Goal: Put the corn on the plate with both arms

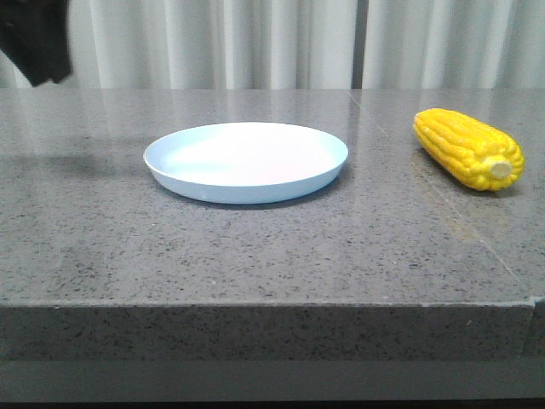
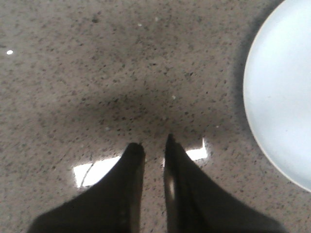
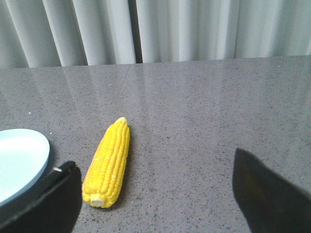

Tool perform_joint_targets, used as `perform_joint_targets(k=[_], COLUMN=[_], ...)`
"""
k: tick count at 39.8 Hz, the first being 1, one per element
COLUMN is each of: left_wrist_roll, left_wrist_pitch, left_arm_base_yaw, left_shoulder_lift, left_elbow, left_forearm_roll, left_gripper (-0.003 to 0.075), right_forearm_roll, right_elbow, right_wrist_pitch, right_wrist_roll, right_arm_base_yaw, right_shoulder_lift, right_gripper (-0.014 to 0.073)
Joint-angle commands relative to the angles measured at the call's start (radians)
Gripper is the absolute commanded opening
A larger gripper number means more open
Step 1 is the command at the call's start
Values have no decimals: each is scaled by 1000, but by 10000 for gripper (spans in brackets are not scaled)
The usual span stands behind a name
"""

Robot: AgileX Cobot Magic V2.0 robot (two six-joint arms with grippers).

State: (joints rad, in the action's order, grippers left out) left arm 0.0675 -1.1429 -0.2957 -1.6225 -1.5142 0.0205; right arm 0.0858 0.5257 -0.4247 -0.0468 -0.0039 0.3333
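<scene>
The yellow corn [image 1: 467,149] lies on its side at the right of the grey table, pale stub end toward the front. The pale blue plate [image 1: 245,160] sits empty in the middle. In the right wrist view my right gripper [image 3: 153,159] is open wide and empty above the table. The corn [image 3: 109,162] lies ahead of it, close to one finger [image 3: 60,196], with the plate's edge [image 3: 22,162] beside it. In the left wrist view my left gripper [image 2: 153,145] is shut and empty over bare table, with the plate [image 2: 282,97] off to one side.
A dark part of my left arm [image 1: 34,38] hangs at the top left of the front view. White curtains [image 1: 281,43] close off the back of the table. The table's front edge [image 1: 272,302] runs across the foreground.
</scene>
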Motion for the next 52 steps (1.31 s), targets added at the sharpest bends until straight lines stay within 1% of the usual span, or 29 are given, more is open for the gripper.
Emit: perform_joint_targets(k=[1,3,10,15,24,27,29,34,41,46,52], left_wrist_roll=[41,43,44,44,40,40,38,38,38,38,38], left_wrist_pitch=[62,73,164,296,587,641,663,671,665,660,662], left_arm_base_yaw=[19,33,72,72,72,72,72,72,72,72,72], left_shoulder_lift=[123,155,312,451,791,904,983,1172,1376,1481,1535], left_elbow=[50,83,235,376,677,759,809,910,1006,1046,1062], left_forearm_roll=[43,49,49,46,46,48,55,93,121,140,140], left_gripper=[6,-22,-20,-20,-20,-20,-20,-20,-20,-20,-20], right_forearm_roll=[-1,-1,-1,-1,-1,-1,-1,-1,-1,-1,-1], right_elbow=[38,38,38,38,38,38,38,38,38,38,38], right_wrist_pitch=[75,75,75,75,75,75,75,75,75,75,75], right_wrist_roll=[9,9,9,9,9,9,9,9,9,9,9], right_arm_base_yaw=[-6,-6,-6,-6,-6,-6,-6,-6,-6,-6,-6], right_shoulder_lift=[15,15,15,15,16,16,16,16,16,16,16], right_gripper=[650,650,650,650,650,650,650,650,650,650,650])
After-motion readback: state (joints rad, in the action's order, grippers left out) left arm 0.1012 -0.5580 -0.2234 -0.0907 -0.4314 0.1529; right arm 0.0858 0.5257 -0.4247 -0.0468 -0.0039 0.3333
